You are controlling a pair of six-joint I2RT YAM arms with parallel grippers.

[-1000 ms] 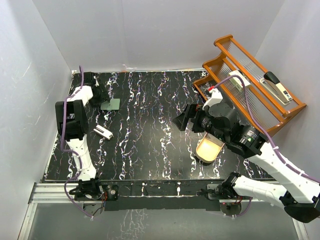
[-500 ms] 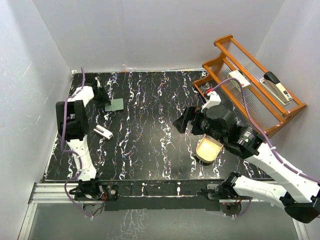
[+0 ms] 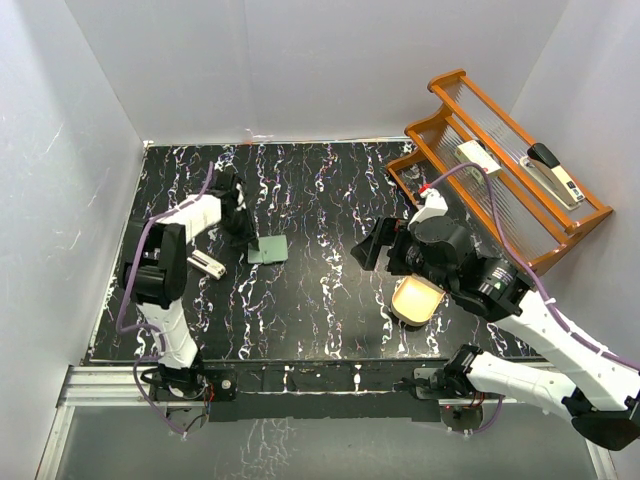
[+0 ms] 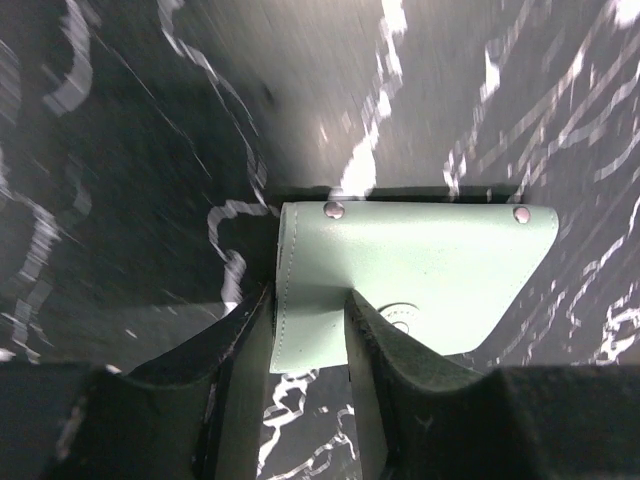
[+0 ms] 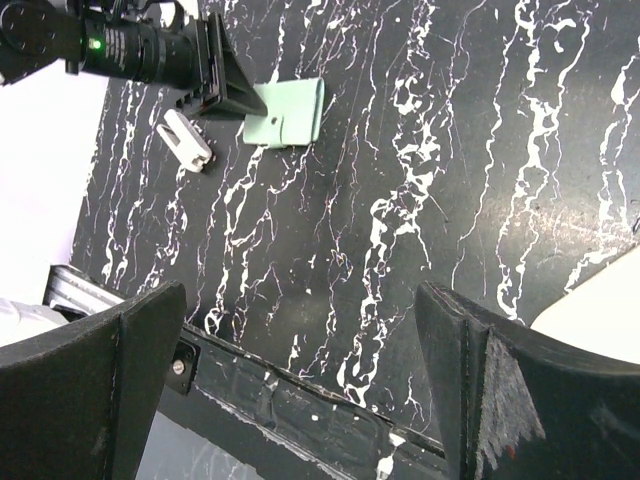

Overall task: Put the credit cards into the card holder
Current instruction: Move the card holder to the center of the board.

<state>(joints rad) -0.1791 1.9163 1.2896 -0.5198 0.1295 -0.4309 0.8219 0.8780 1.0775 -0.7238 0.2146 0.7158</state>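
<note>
The card holder [image 3: 269,249], a sage-green closed wallet with a snap tab, is left of the table's middle. In the left wrist view the card holder [image 4: 420,280] shows two rivets and a snap button. My left gripper [image 4: 308,312] is shut on its tab edge, one finger on each side. From above, the left gripper [image 3: 243,228] meets the holder's left end. My right gripper [image 3: 372,243] hangs over mid-table with its jaws wide apart and nothing between them [image 5: 300,335]. The right wrist view shows the card holder [image 5: 290,113] far off. The credit cards are out of view.
A small white clip-like object [image 3: 205,265] lies left of the holder. A tan bowl-like object [image 3: 418,300] sits under the right arm. A wooden rack [image 3: 440,135] at the back right holds a stapler [image 3: 555,172] and a white item [image 3: 478,155]. White walls enclose the table.
My left gripper closed on the card holder and carried it from the far-left back corner toward me and to the right. The right arm shifted only slightly.
</note>
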